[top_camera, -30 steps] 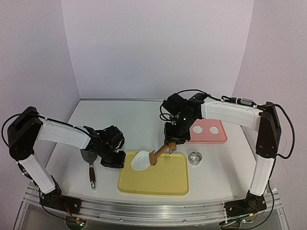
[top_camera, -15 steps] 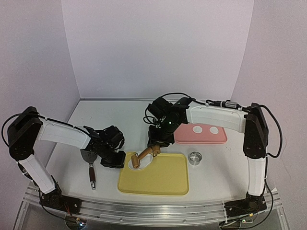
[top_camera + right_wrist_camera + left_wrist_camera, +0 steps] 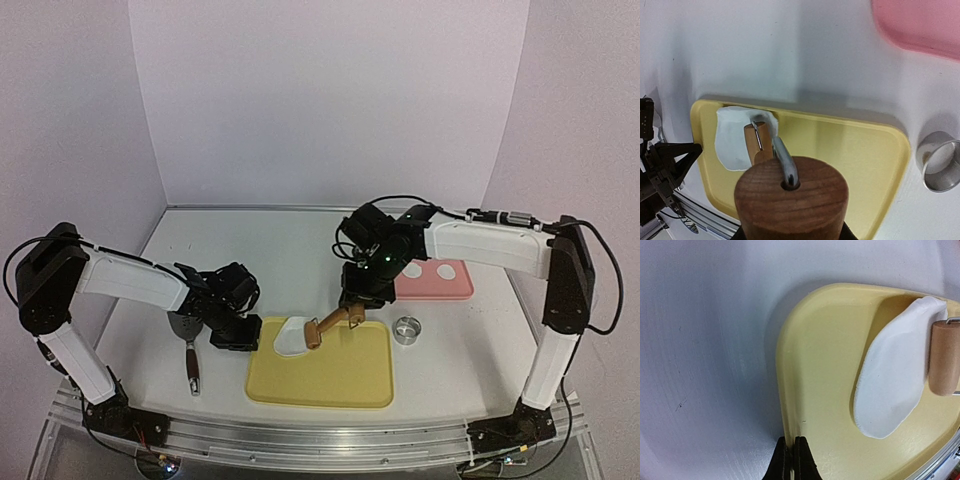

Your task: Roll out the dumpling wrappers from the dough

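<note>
An irregular white dough piece (image 3: 287, 338) lies at the far left corner of the yellow board (image 3: 340, 375). My right gripper (image 3: 358, 300) is shut on the wooden handle (image 3: 790, 200) of a small rolling pin. Its roller (image 3: 312, 330) rests on the dough's right part, as the right wrist view (image 3: 756, 142) also shows. My left gripper (image 3: 792, 460) is shut on the board's left rim (image 3: 785, 405), with the dough (image 3: 895, 385) beyond it. Two round white dumpling wrappers (image 3: 412, 270) (image 3: 445, 271) lie on the pink tray (image 3: 460, 290).
A metal ring cutter (image 3: 406, 329) stands on the table right of the board and below the pink tray. A spatula with a dark handle (image 3: 190, 350) lies left of my left gripper. Walls close in the table at the back and sides.
The right arm rolled the pin left across the dough, then back to the right, to the dough's right part. The left gripper has stayed on the board's rim.
</note>
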You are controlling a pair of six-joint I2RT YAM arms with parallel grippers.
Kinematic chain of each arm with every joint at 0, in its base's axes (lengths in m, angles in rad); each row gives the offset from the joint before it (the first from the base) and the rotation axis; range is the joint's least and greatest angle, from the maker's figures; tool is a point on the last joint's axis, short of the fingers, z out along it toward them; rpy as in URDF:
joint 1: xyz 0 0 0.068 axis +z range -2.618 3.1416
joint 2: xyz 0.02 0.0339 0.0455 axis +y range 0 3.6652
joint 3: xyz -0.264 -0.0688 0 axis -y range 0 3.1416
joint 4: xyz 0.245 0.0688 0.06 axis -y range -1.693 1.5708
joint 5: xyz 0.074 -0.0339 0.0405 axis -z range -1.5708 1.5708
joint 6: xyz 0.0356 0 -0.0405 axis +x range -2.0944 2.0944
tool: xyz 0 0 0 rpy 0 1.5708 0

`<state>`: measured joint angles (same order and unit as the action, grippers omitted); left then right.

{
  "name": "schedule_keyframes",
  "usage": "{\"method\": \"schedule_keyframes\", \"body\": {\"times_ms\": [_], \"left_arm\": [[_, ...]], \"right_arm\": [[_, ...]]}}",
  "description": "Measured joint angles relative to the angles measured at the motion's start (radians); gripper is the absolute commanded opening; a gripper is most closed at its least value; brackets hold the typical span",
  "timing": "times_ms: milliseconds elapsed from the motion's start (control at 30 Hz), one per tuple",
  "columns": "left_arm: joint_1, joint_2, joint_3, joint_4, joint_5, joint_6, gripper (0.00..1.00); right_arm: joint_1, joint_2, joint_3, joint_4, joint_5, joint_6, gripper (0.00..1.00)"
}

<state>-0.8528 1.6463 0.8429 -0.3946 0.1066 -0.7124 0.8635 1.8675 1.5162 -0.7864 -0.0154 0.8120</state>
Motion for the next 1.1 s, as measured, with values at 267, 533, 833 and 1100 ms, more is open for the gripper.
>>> {"method": "schedule_keyframes", "body": {"times_ms": [267,533,833,1100], "left_arm": [[-0.002,-0.003,-0.002,0.001,-0.004,-0.003,0.00],[-0.002,-0.012,0.001,-0.024,-0.004,-0.004,0.23],[-0.002,-0.064,0.156,-0.116,-0.022,-0.004,0.79],[0.012,-0.119,0.278,-0.156,-0.039,0.016,0.90]], "right_arm": [[-0.080,-0.118,-0.110,-0.074,0.050,0.000,0.00],[-0.084,-0.149,-0.064,-0.200,0.080,-0.065,0.00],[-0.102,-0.338,0.092,-0.315,0.119,-0.086,0.00],[-0.345,-0.565,-0.049,-0.364,0.245,-0.124,0.00]]}}
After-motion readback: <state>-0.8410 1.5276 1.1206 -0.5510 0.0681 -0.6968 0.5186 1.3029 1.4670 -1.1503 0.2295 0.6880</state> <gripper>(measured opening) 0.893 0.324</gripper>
